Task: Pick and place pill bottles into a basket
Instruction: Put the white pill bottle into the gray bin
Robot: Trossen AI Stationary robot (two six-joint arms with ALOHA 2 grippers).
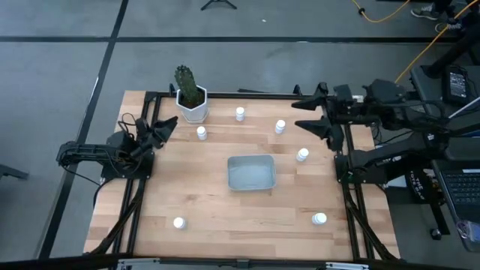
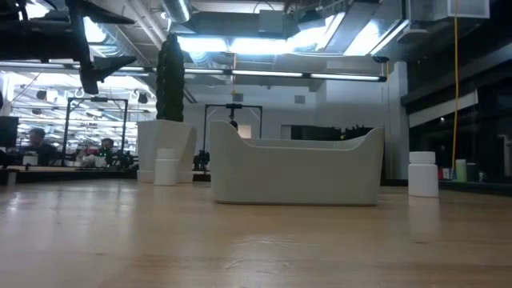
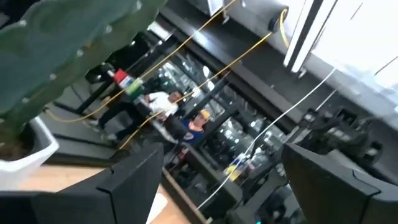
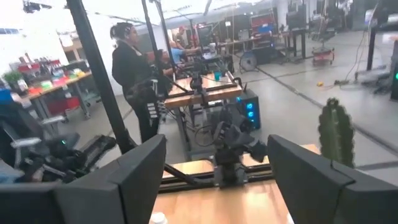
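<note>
The left gripper (image 1: 166, 127) sits at the left edge of the wooden table (image 1: 202, 210), its two dark fingers (image 3: 134, 186) spread apart and holding nothing. It points toward the far side of the table, where a green cactus (image 1: 187, 85) stands in a white hexagonal pot (image 1: 193, 109) near the far left corner. The left wrist view shows that cactus and pot close by.

The right gripper (image 1: 307, 114) hangs over the far right part of the table, aimed toward the left arm. Its fingers (image 4: 140, 171) are also parted, with nothing between them.

The basket (image 1: 251, 172), a shallow pale grey-blue rectangular bin, lies near the middle of the table, a little right of centre, well apart from both grippers. From above it looks empty.

Six small white pill bottles stand upright on the table, all outside the basket. One bottle (image 1: 201, 133) is just beside the cactus pot. A second (image 1: 240, 114) stands near the far edge. A third (image 1: 280, 127) stands close to the right gripper's tips. A fourth (image 1: 302, 155) is near the basket's far right corner. A fifth (image 1: 178, 223) stands alone near the front left. A sixth (image 1: 319, 219) stands near the front right.

In the right wrist view, a person in dark clothing (image 4: 134, 78) stands in the room beyond the table.
</note>
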